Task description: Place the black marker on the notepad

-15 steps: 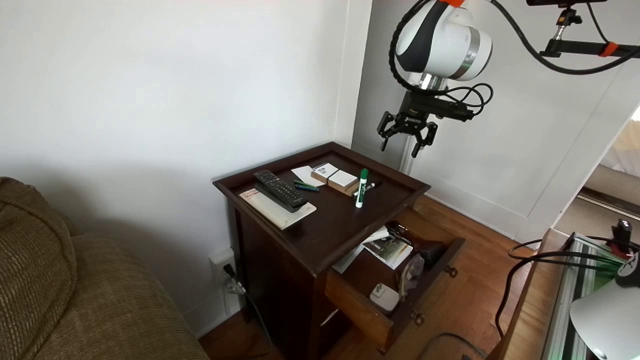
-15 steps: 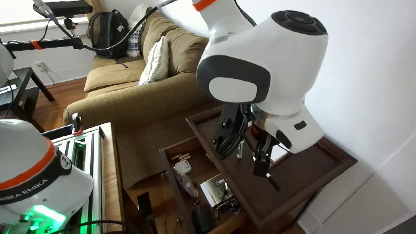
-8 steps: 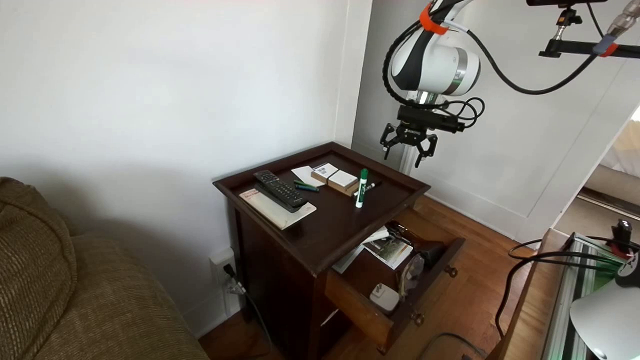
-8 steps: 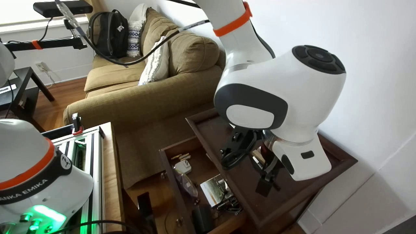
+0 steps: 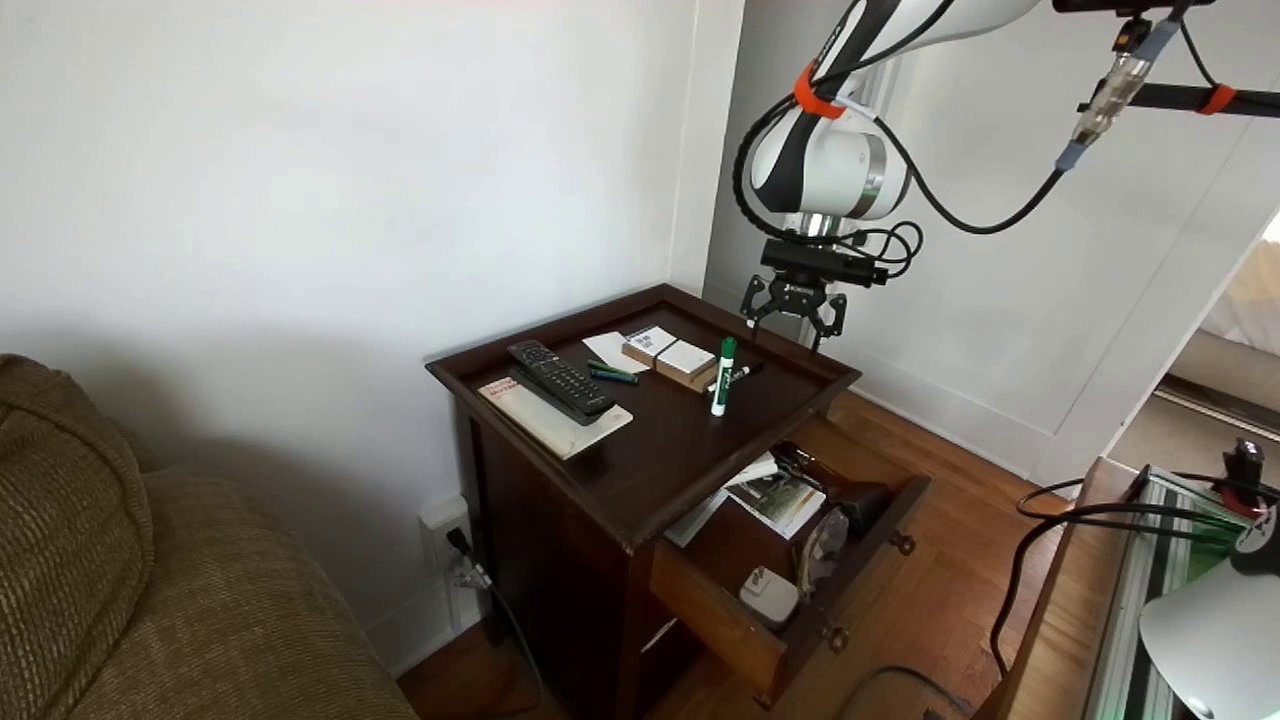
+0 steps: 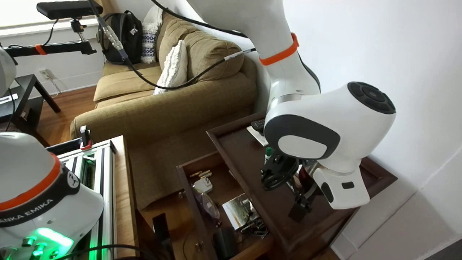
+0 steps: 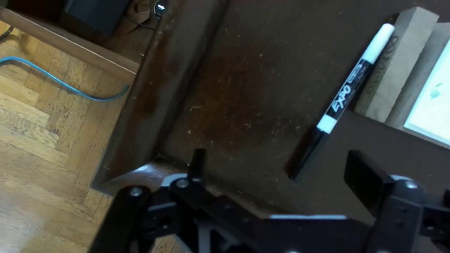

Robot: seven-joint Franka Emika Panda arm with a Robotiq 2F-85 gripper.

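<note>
The black marker (image 7: 346, 88), with white bands, a white end and a black cap, lies on the dark cabinet top in the wrist view. It also shows in an exterior view (image 5: 741, 374), partly behind the green marker. The notepad (image 7: 434, 95), a small white pad on brown blocks, lies beside the marker's white end; an exterior view shows a black band around it (image 5: 686, 356). My gripper (image 7: 277, 158) is open and empty above the cabinet top, its fingers either side of the black cap's end in the wrist view. It also shows in an exterior view (image 5: 785, 338).
A green marker (image 5: 723, 378) stands upright near the black marker. Dark sticks with green parts (image 5: 612, 372), a white paper (image 5: 612, 348), and a remote (image 5: 560, 380) on a pale pad (image 5: 555, 425) lie further left. A filled drawer (image 5: 730, 630) is open below.
The arm has come down, bringing the gripper lower and closer to the cabinet top, with a slight shift left in an exterior view. The fingers stay open. The objects have not moved.
</note>
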